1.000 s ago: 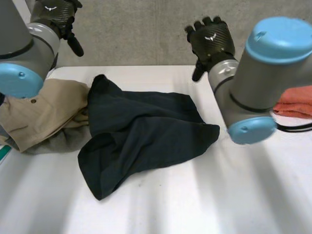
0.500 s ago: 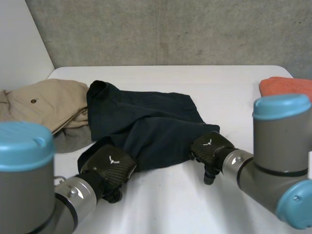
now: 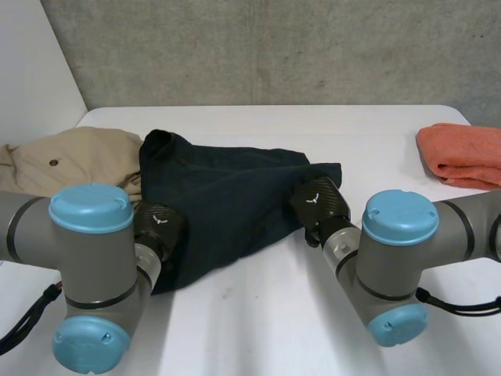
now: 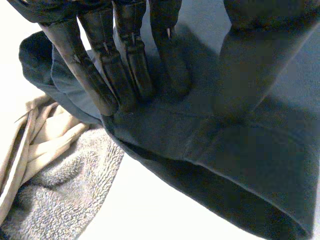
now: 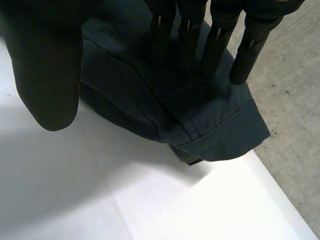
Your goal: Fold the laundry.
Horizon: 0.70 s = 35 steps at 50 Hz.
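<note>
A dark navy garment [image 3: 227, 196] lies crumpled on the white table [image 3: 258, 329]. My left hand [image 3: 160, 223] is at its near left edge. In the left wrist view its straight fingers [image 4: 125, 65] lie on the cloth [image 4: 225, 160] beside a hem, and the thumb presses in close to them, pinching a ridge. My right hand [image 3: 317, 200] is at the garment's right corner. In the right wrist view its straight fingers [image 5: 215, 40] touch the top of the cloth [image 5: 200, 115], with the thumb well apart at the folded edge.
A beige garment [image 3: 70, 160] is heaped at the left, touching the dark one, with a grey towel [image 4: 60, 195] beside it. An orange towel [image 3: 462, 153] lies folded at the right edge. A concrete wall stands behind the table.
Both arms came down from above the table's back to the garment's near side. The hands then moved away from me with the cloth; its right corner and near edge shifted towards the back.
</note>
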Each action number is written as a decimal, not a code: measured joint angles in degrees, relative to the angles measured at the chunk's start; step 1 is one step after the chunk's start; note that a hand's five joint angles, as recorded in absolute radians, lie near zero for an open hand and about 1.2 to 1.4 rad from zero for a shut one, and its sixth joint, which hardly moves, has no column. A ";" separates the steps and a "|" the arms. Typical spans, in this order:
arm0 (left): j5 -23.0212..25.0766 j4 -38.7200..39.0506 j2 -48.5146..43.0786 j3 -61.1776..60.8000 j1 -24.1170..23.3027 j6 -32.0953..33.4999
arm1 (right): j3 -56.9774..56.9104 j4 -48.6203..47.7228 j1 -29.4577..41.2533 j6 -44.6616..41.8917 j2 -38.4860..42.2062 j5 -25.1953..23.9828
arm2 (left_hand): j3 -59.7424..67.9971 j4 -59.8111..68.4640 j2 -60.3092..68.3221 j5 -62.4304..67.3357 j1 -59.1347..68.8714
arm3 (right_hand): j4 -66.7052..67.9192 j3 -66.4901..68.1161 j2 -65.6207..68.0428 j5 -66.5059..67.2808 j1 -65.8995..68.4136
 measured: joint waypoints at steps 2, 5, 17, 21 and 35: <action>0.16 0.39 -0.93 0.36 -0.06 0.56 | -1.15 -0.51 0.02 -0.38 1.20 -0.10 | -3.57 -3.74 -3.48 -3.63 -3.43 | 0.46 0.22 0.17 1.61 0.17; 0.13 0.67 -2.56 1.14 -0.19 1.86 | -3.15 -1.05 0.06 -1.02 3.20 -0.20 | -8.01 -8.22 -8.02 -8.29 -8.10 | 2.88 1.92 1.10 4.58 0.22; -3.07 3.67 -7.82 6.38 0.04 9.57 | -10.63 -2.14 -0.10 -2.96 9.03 -0.20 | 20.41 20.67 20.96 19.85 22.32 | 40.68 39.79 40.08 40.39 36.21; -3.78 5.67 -8.45 7.95 0.59 12.06 | -12.03 -1.81 -0.46 -2.60 8.70 -0.24 | 23.97 24.69 24.63 22.82 22.83 | 41.78 40.74 40.17 40.44 36.21; 7.99 -4.29 15.78 8.21 2.20 1.48 | -16.51 25.36 -5.94 7.64 -13.19 -1.76 | 23.97 24.73 24.65 22.82 22.83 | 41.84 40.75 40.17 40.44 36.21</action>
